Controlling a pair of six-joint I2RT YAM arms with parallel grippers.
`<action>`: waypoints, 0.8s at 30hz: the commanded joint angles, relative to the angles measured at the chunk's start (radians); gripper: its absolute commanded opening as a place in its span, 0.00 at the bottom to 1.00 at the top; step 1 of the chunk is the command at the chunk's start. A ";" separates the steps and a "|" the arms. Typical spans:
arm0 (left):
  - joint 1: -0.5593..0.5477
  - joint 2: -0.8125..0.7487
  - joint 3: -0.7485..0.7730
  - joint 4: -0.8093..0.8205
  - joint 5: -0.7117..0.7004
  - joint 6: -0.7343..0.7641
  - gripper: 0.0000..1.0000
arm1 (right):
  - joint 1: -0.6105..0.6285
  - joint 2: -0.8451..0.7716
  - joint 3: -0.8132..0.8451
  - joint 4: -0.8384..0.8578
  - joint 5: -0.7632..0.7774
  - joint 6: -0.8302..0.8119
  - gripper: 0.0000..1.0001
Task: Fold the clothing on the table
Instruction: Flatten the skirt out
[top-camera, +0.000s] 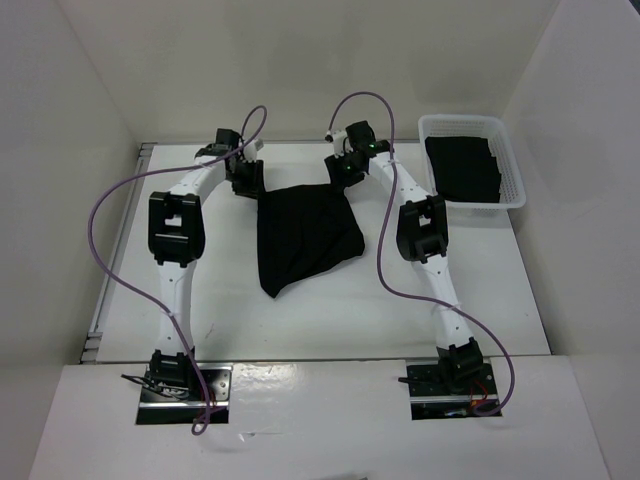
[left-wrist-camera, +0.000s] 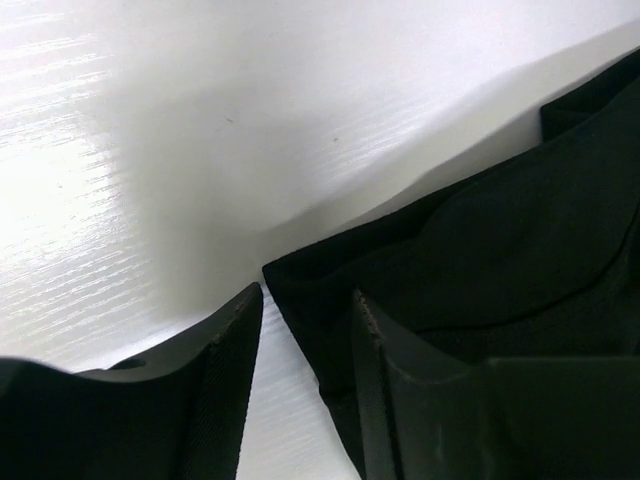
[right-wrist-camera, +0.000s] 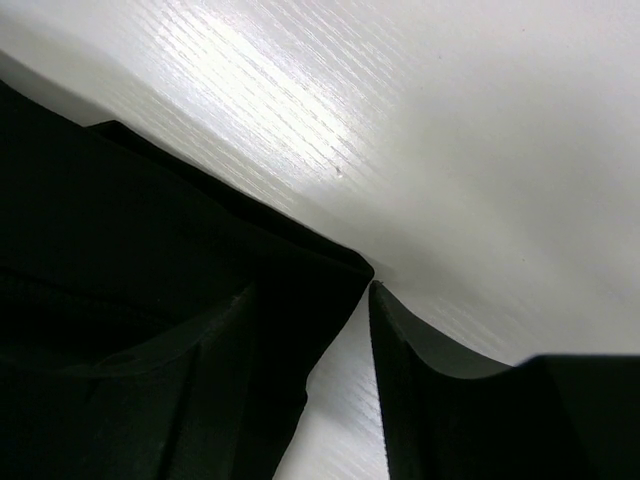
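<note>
The black clothing lies crumpled in the middle of the white table, tapering to a point toward the near side. My left gripper is at its far left corner. In the left wrist view that corner of the clothing lies between the open fingers of the left gripper, with bare table showing beside it. My right gripper is at the far right corner. In the right wrist view the clothing reaches into the gap of the open right gripper, and one finger rests off the cloth.
A white lattice basket stands at the far right of the table with dark fabric inside. White walls enclose the table on three sides. Purple cables loop over both arms.
</note>
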 joint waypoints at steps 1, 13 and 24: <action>-0.012 0.033 0.026 -0.020 0.024 0.002 0.46 | -0.006 0.014 0.049 -0.012 -0.011 -0.001 0.51; -0.031 0.042 0.017 -0.029 0.043 0.002 0.25 | -0.006 0.014 0.049 -0.021 -0.011 -0.010 0.36; -0.031 -0.068 0.060 -0.086 0.014 0.032 0.00 | -0.006 -0.101 0.059 -0.057 0.054 -0.019 0.00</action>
